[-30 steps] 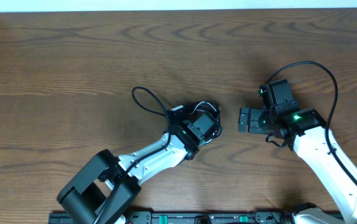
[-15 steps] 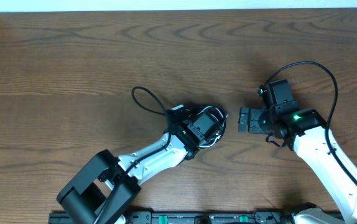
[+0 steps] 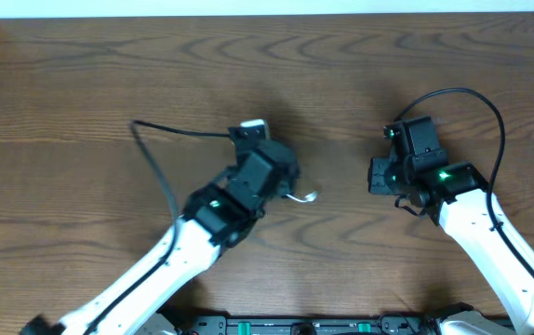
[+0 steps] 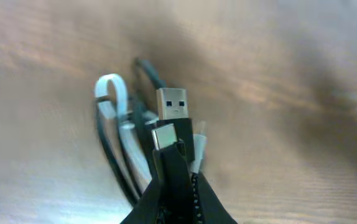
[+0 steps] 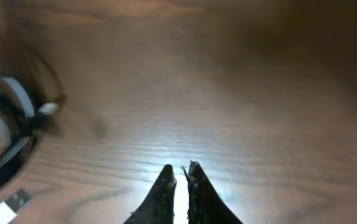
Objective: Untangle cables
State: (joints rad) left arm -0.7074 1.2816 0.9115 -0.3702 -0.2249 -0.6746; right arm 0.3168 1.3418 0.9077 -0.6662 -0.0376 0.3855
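Left claw (image 4: 171,171) pinched tight on the thin black and white plug-ended cables (image 4: 117,124) over the brown wooden tabletop (image 3: 109,74); right claw (image 5: 180,173) closed to a sliver, holding nothing.

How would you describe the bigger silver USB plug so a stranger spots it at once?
On the wooden table, find the left end effector, shut on black and white cables. Just past its tips stands the plug: silver, rectangular, with two small square holes, larger than the flat plug beneath it.

Cables (image 4: 107,81) in the jaws of the left gripper (image 4: 173,171), right gripper (image 3: 377,175) well apart to their right
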